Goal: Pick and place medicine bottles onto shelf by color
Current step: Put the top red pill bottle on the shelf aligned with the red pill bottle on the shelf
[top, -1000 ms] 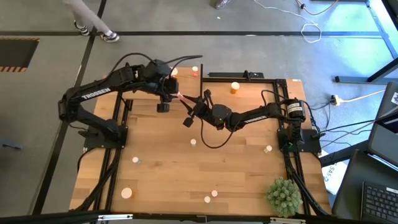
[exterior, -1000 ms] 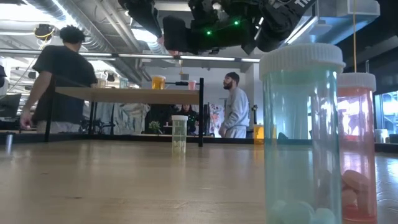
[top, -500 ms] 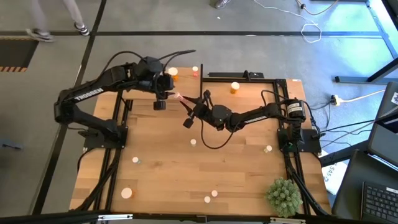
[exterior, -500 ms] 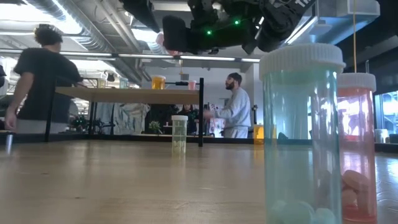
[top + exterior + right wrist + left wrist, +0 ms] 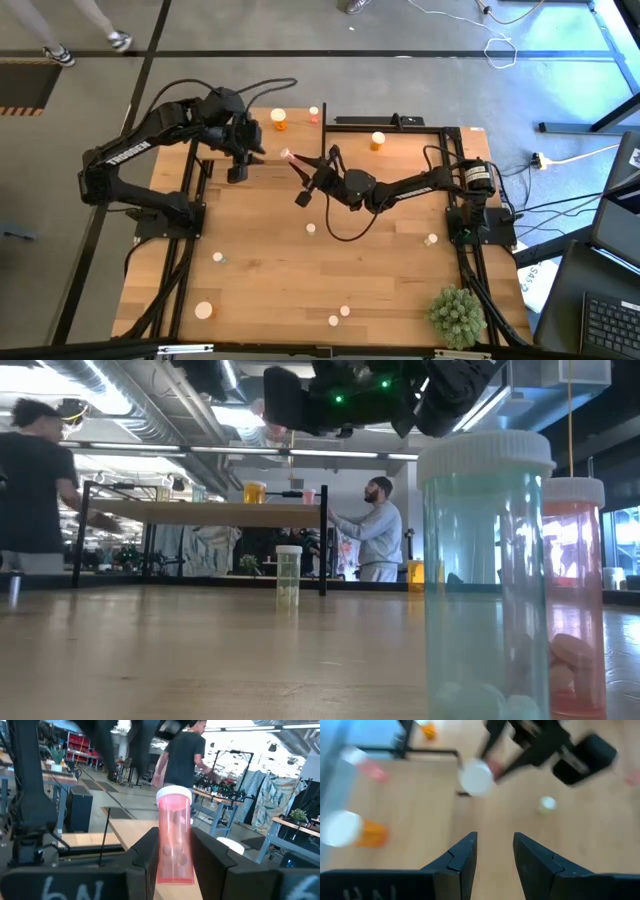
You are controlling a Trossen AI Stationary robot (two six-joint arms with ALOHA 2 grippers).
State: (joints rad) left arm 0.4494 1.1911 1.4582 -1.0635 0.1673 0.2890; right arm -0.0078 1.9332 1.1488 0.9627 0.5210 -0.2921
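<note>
A pink bottle is being pinched between the fingers of the right gripper, held aloft over the far middle of the table, just short of the shelf; in the right wrist view its white cap is seen above the fingers and its body is seated between them. The left gripper is being held above the table's far left part, near the shelf edge, with its fingers parted a little and nothing seen between them. On the shelf, an orange bottle and a small pink one are being kept side by side, apart from each other; another orange bottle is standing farther right, though whether it rests on the shelf or on the table cannot be told from above. Several more bottles are being left scattered over the table: a small one at the middle, one near the right edge, one toward the left, a white-capped one at the near left, and a pair at the near edge. In the low view a teal bottle and a red bottle are standing close to the lens, with a pale green bottle farther back. A plant ball is sitting at the near right corner.
</note>
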